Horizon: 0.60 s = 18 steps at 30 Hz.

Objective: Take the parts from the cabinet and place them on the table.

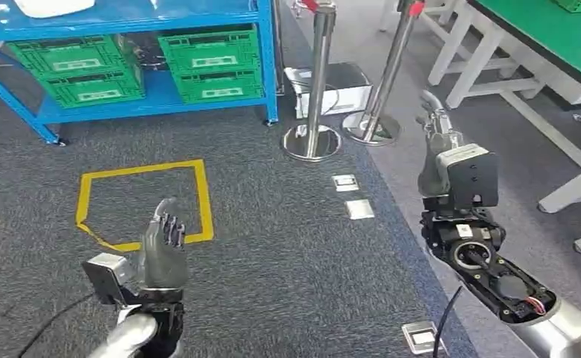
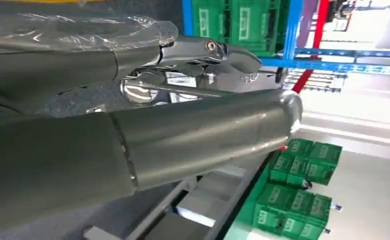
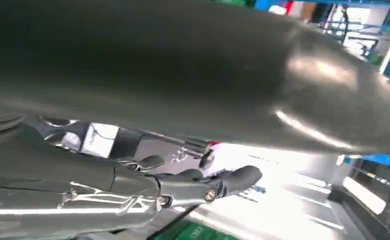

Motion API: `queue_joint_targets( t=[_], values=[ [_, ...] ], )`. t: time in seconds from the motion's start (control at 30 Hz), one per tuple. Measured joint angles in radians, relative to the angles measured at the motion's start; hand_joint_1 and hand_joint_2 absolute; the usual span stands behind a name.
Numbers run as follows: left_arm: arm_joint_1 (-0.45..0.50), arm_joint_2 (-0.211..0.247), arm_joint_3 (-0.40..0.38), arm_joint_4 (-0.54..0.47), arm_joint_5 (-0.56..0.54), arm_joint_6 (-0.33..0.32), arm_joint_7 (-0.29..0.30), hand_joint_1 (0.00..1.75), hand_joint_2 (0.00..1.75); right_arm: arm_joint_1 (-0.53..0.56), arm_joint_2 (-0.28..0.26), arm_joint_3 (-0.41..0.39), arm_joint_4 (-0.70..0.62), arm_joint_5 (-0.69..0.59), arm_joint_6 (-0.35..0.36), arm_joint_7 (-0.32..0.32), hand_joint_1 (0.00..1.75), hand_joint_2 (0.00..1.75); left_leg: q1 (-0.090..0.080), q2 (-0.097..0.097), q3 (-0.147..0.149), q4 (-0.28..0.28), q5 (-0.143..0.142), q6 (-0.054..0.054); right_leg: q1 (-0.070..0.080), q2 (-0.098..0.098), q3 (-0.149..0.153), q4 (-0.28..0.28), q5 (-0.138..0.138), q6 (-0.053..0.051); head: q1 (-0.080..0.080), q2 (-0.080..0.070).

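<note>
From the head view, the left hand (image 1: 162, 250) and right hand (image 1: 438, 149) are raised, fingers apart, holding nothing. Green crates (image 1: 211, 63) sit on the blue cabinet (image 1: 268, 60) ahead; any parts inside are hidden. The crates look stiff and light, best taken by their rims. Both wrist views confirm loose fingers (image 2: 223, 52).

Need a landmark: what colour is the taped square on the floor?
Yellow; the taped square shows best in the head view.

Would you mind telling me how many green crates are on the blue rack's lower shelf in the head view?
4, in two stacks of two: left stack top and bottom; right stack top and bottom. Others may be hidden beyond the frame's top edge.
</note>
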Motion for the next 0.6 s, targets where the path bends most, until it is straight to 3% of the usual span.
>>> queue_joint_targets(
  t=[0.03,0.07,0.1,0.13,0.2,0.23,0.27,0.3,0.37,0.4,0.43,0.53,0.6],
  values=[
    [-0.001,0.0,0.0,0.0,0.001,0.0,0.0,0.0,0.0,0.0,0.0,0.0,0.0,0.0,0.0,0.0,0.0,0.0,0.0,0.001,0.003,-0.003,0.0,-0.003,-0.001,0.001,0.002,-0.003,0.0,-0.002,-0.002,0.0],
    [-0.002,0.0,0.0,0.0,0.0,0.0,-0.001,0.0,0.0,0.001,0.0,-0.001,-0.001,0.0,0.0,0.0,0.0,0.0,-0.005,0.002,0.004,0.001,-0.008,-0.011,-0.016,0.0,0.017,-0.015,0.002,-0.005,-0.001,0.0],
    [-0.003,0.0,-0.001,0.0,0.0,0.0,-0.002,0.0,0.0,0.0,0.0,0.0,-0.001,0.0,0.0,-0.002,0.0,0.0,-0.003,0.003,-0.002,0.028,-0.018,-0.018,-0.017,0.001,0.025,-0.02,0.0,-0.008,-0.003,0.0],
    [-0.007,0.0,-0.001,0.0,0.0,0.0,-0.002,0.0,0.0,-0.002,0.0,-0.001,-0.001,0.0,0.0,-0.004,0.0,0.0,0.001,0.004,-0.042,0.099,-0.049,-0.025,-0.018,-0.001,0.03,-0.021,-0.004,-0.014,-0.017,0.0],
    [-0.003,0.002,-0.001,0.001,0.001,0.0,-0.005,0.0,0.0,0.0,0.0,0.0,0.0,0.0,0.0,-0.007,0.0,0.0,0.009,0.005,-0.15,0.276,-0.108,-0.034,-0.019,-0.002,0.037,-0.021,-0.014,-0.015,-0.029,0.0],
    [-0.001,0.002,-0.002,0.003,0.001,0.0,-0.008,0.0,0.0,0.0,0.0,0.0,0.0,0.0,0.001,-0.008,0.0,0.0,0.012,0.005,-0.19,0.329,-0.113,-0.037,-0.019,-0.002,0.042,-0.021,-0.019,-0.014,-0.033,0.0],
    [0.0,0.003,-0.002,0.004,0.001,0.0,-0.01,0.0,0.0,0.0,0.0,0.0,0.0,-0.001,0.002,-0.009,0.0,0.0,0.014,0.005,-0.205,0.333,-0.094,-0.038,-0.02,-0.002,0.05,-0.021,-0.026,-0.013,-0.037,0.0],
    [0.0,0.003,-0.002,0.005,0.001,0.0,-0.011,0.0,0.0,0.0,0.0,0.001,0.001,-0.001,0.003,-0.01,0.0,0.0,0.016,0.006,-0.195,0.286,-0.048,-0.039,-0.022,-0.001,0.061,-0.021,-0.034,-0.011,-0.039,0.0],
    [-0.001,0.004,-0.002,0.006,0.001,0.0,-0.012,0.0,0.0,0.0,0.0,0.0,0.001,-0.001,0.005,-0.01,0.0,0.0,0.017,0.007,-0.118,0.096,0.071,-0.035,-0.025,0.0,0.088,-0.021,-0.053,-0.004,-0.045,0.0],
    [-0.001,0.004,-0.003,0.006,0.001,0.0,-0.012,0.0,0.0,-0.001,0.0,0.0,0.001,-0.001,0.005,-0.01,0.0,0.0,0.017,0.009,-0.093,0.021,0.094,-0.031,-0.025,0.0,0.091,-0.022,-0.062,0.002,-0.05,0.0],
    [-0.004,0.003,-0.003,0.007,0.001,-0.001,-0.013,0.0,0.0,-0.003,0.0,0.0,0.001,-0.001,0.006,-0.011,0.0,0.0,0.009,0.007,-0.077,0.008,0.07,-0.027,-0.017,0.003,0.093,-0.021,-0.069,0.011,-0.057,0.0],
    [-0.004,0.004,-0.004,0.007,0.001,-0.003,-0.014,0.0,0.0,-0.002,0.0,0.0,0.001,-0.001,0.006,-0.011,0.0,0.0,0.008,0.004,-0.072,0.004,0.056,-0.002,-0.019,0.003,0.109,-0.026,-0.065,0.028,-0.051,0.0],
    [-0.004,0.002,-0.004,0.007,0.001,-0.003,-0.014,0.0,0.0,-0.003,0.0,0.0,0.001,-0.001,0.006,-0.012,0.0,0.0,0.013,0.002,-0.043,-0.005,0.048,0.012,-0.022,-0.002,0.098,0.007,-0.079,0.037,-0.041,0.0]
  ],
)
